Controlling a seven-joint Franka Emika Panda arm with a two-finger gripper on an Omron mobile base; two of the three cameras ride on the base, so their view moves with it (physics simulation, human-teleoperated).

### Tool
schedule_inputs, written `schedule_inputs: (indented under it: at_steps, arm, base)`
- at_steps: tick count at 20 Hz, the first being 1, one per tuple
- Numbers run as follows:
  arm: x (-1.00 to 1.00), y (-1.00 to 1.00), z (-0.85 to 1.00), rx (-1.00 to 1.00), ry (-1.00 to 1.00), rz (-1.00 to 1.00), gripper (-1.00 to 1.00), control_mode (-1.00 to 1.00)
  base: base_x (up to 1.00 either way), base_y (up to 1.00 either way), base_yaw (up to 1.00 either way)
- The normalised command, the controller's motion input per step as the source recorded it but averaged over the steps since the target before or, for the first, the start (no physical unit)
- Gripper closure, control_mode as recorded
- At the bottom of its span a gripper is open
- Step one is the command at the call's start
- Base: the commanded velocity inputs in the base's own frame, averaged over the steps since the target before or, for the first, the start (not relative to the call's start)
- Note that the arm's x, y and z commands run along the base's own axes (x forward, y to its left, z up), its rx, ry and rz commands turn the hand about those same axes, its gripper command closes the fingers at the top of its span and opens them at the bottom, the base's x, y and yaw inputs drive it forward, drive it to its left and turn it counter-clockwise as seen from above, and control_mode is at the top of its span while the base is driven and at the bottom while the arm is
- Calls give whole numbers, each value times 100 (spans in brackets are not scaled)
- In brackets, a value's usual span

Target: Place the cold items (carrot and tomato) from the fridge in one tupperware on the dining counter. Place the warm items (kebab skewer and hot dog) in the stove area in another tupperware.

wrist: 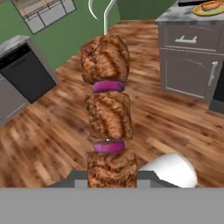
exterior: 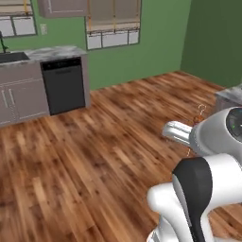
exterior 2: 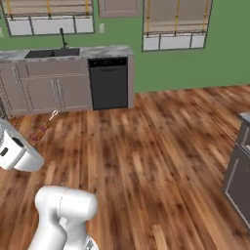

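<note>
My gripper [wrist: 111, 179] is shut on the kebab skewer [wrist: 107, 109], which carries browned meat chunks with purple onion slices between them. The skewer stands straight up from the fingers, its metal loop at the top. In the left base view the skewer's loop [exterior: 202, 109] pokes out beyond my white arm. The right base view has the skewer [exterior 2: 43, 129] sticking out from the hand at the left edge, above the wood floor. A yellow plate [wrist: 199, 9] holding an orange-brown item, perhaps the hot dog [wrist: 212, 5], rests on a grey counter at the upper right of the hand view.
A black dishwasher [exterior 2: 109, 83] sits under a marble counter with a sink [exterior 2: 51, 52] along the green back wall. Grey cabinets [wrist: 188, 61] of a counter stand to the right [exterior 2: 239, 176]. Open wood floor [exterior 2: 146, 156] lies between.
</note>
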Motion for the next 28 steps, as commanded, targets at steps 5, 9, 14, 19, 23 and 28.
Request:
schedule_inputs:
  at_steps: [5, 9, 14, 19, 23, 28]
  arm:
    - [0, 0, 0, 0, 0, 0, 100, 100]
    - [0, 0, 0, 0, 0, 0, 100, 100]
    - [0, 0, 0, 0, 0, 0, 100, 100]
    - [0, 0, 0, 0, 0, 0, 100, 100]
    - [0, 0, 0, 0, 0, 0, 100, 100]
    - [0, 0, 0, 0, 0, 0, 100, 100]
  base:
    - [-99, 54, 36]
    - [-99, 54, 36]
    - [-100, 49, 37]
    - [-100, 43, 35]
    - [-50, 94, 23]
    - [-3, 100, 8]
